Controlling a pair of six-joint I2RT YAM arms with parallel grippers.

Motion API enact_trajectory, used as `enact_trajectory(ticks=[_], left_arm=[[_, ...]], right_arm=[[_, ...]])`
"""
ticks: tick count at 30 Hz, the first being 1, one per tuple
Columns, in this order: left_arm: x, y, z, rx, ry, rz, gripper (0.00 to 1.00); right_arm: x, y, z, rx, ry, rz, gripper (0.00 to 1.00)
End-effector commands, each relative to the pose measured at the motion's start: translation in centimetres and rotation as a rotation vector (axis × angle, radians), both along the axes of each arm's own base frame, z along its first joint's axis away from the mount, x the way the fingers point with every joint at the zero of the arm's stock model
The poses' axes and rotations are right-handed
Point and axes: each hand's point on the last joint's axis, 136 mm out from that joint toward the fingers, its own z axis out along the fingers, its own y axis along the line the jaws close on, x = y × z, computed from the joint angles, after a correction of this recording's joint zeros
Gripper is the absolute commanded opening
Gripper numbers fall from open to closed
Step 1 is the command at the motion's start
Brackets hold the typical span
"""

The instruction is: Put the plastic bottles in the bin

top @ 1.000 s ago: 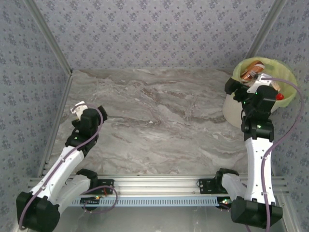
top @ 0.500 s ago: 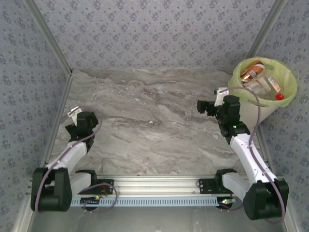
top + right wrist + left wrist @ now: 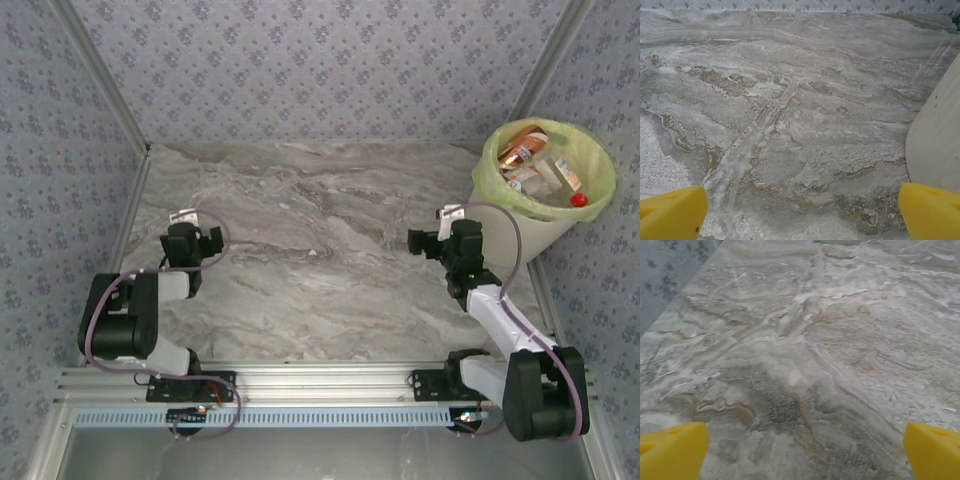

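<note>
Holding plastic bottles [image 3: 541, 166], the bin [image 3: 550, 228] stands near the right claw [image 3: 418, 242].

Smooth marble-patterned table [image 3: 330, 200], translucent green plastic bag [image 3: 490, 165], matt off-white bin [image 3: 545, 232]

Table [image 3: 320, 260]: grey marble, brown veining. Walls [image 3: 320, 70]: grey-blue, small floral repeat. Bin [image 3: 535, 232], upper right: off-white, lime-green liner [image 3: 488, 162]; bottles [image 3: 520, 152] inside show orange and red (others clear). Arms [image 3: 495, 305]: white and black. Fingertips [image 3: 670, 454]: yellow.
</note>
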Motion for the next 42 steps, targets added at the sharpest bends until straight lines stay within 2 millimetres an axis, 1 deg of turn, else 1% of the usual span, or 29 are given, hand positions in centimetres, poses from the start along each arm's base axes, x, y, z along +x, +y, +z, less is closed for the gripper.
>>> enact_trajectory(ticks=[1, 2, 4, 7, 10, 13, 15, 17, 20, 24, 29, 31, 32, 33, 34, 42], left_arm=[[0.5, 0.1, 1.8, 0.011, -0.104, -0.011, 0.99], [0.5, 1.0, 1.9, 0.014, -0.112, 0.051, 1.00], [0.2, 1.8, 2.0, 0.023, -0.116, 0.109, 0.99], [0.2, 1.9, 2.1, 0.027, -0.119, 0.113, 0.99], [0.2, 1.8, 2.1, 0.025, -0.118, 0.112, 1.00], [0.2, 1.8, 2.1, 0.026, -0.118, 0.111, 0.99], [0.2, 1.8, 2.0, 0.026, -0.118, 0.113, 0.99], [0.2, 1.8, 2.1, 0.026, -0.119, 0.111, 0.99], [0.2, 1.8, 2.1, 0.026, -0.119, 0.110, 0.99], [0.2, 1.8, 2.1, 0.026, -0.119, 0.110, 0.99], [0.2, 1.8, 2.1, 0.025, -0.120, 0.108, 1.00], [0.2, 1.8, 2.1, 0.025, -0.120, 0.110, 0.99], [0.2, 1.8, 2.1, 0.026, -0.120, 0.109, 0.99], [0.2, 1.8, 2.1, 0.025, -0.119, 0.109, 0.99], [0.2, 1.8, 2.0, 0.025, -0.118, 0.108, 0.99], [0.2, 1.7, 2.1, 0.025, -0.119, 0.105, 0.99]], right_arm=[[0.4, -0.2, 0.2, -0.017, -0.059, 0.018, 1.00], [0.5, -0.4, 0.0, -0.016, -0.067, 0.014, 1.00], [0.7, -1.0, -0.4, -0.018, -0.092, -0.017, 1.00], [1.1, -2.1, -1.2, -0.019, -0.139, -0.088, 1.00], [1.2, -2.7, -2.5, -0.038, -0.145, -0.113, 1.00], [1.0, -2.6, -1.9, -0.073, -0.189, -0.096, 1.00], [0.7, -3.1, -1.5, -0.077, -0.232, -0.114, 1.00], [0.5, -3.5, -1.7, -0.052, -0.240, -0.122, 1.00], [0.7, -3.5, -1.9, -0.053, -0.245, -0.108, 1.00], [1.3, -3.9, -2.9, -0.058, -0.254, -0.119, 1.00], [2.0, -4.4, -4.5, -0.053, -0.225, -0.147, 1.00], [3.0, -4.9, -5.3, -0.069, -0.148, -0.182, 1.00], [4.0, -5.3, -5.7, -0.064, -0.085, -0.192, 1.00], [4.4, -5.3, -5.7, -0.042, -0.076, -0.177, 1.00], [4.4, -5.2, -5.6, -0.023, -0.086, -0.161, 1.00], [4.3, -5.0, -5.7, -0.033, -0.078, -0.160, 1.00]])
